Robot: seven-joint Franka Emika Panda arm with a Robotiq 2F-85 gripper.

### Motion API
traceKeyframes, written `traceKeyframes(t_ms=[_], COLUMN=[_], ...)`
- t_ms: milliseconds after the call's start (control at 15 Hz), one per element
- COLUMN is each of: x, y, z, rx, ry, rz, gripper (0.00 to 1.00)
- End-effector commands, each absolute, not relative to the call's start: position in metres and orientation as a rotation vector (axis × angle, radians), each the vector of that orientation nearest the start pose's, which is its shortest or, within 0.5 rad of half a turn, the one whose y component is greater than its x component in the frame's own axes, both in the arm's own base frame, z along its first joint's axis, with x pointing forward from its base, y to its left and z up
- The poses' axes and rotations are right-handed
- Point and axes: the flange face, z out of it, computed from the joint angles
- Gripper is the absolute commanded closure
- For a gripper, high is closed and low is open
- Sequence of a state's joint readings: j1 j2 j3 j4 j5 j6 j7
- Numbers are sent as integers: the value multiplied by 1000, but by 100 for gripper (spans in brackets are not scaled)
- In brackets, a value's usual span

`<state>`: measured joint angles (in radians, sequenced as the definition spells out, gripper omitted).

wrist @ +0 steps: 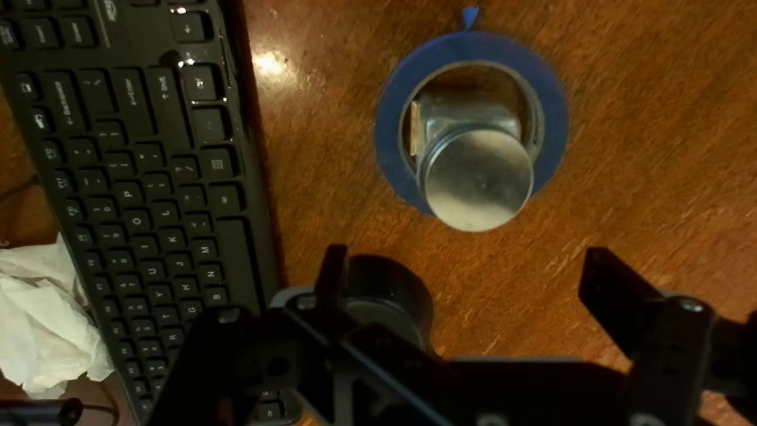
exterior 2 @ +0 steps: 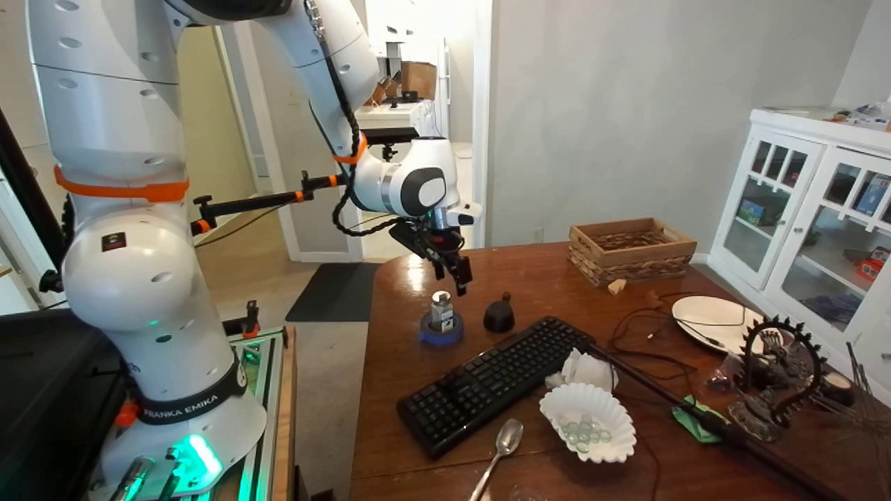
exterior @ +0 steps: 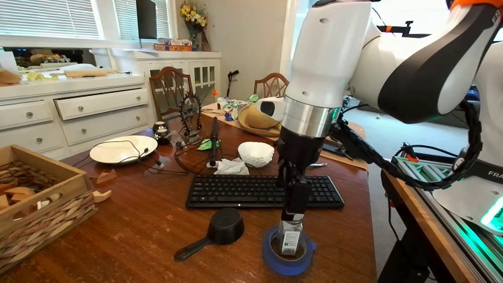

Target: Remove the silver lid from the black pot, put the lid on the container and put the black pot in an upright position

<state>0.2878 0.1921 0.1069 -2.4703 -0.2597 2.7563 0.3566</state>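
Observation:
The silver lid (wrist: 479, 180) sits on top of the small clear square-bodied container (wrist: 467, 115). The container stands inside a blue tape roll; it shows in both exterior views (exterior: 290, 241) (exterior 2: 442, 316). The black pot (exterior: 227, 226) lies upside down on the table, base up, with its handle low against the tabletop. It also shows in an exterior view (exterior 2: 499, 316), and in the wrist view (wrist: 393, 290) it is partly hidden behind a finger. My gripper (wrist: 467, 257) is open and empty, above the table. Its fingertips (exterior 2: 462, 287) are apart from the lid and the pot.
The blue tape roll (wrist: 473, 47) surrounds the container's foot. A black keyboard (exterior: 239, 190) lies behind the pot. A wicker-and-wood basket (exterior: 43, 169), a white plate (exterior: 118, 147), a white fluted bowl (exterior: 255, 153), crumpled tissue (exterior 2: 592, 372) and a spoon (exterior 2: 510, 437) also stand or lie on the table.

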Motion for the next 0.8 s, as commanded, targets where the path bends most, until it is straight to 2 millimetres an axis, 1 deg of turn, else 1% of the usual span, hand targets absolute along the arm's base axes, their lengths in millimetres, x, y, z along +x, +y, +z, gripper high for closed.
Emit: traceKeyframes(t_ms=[0,200,333,467,533,600,733], x=[482,520,535,526,527,527,528], y=[205,210,217,226,213,216,215], z=[215,211,205,200,208,206,207], rx=[-3156,-3156,-3164,-3155,-3160,-3159,-3160], ry=[-331,-295,-297,-343,-319,-324,-322], rz=[-224,-256,-207,-97,-188,-176,-181], gripper=[0,0,0,0,0,0,0])
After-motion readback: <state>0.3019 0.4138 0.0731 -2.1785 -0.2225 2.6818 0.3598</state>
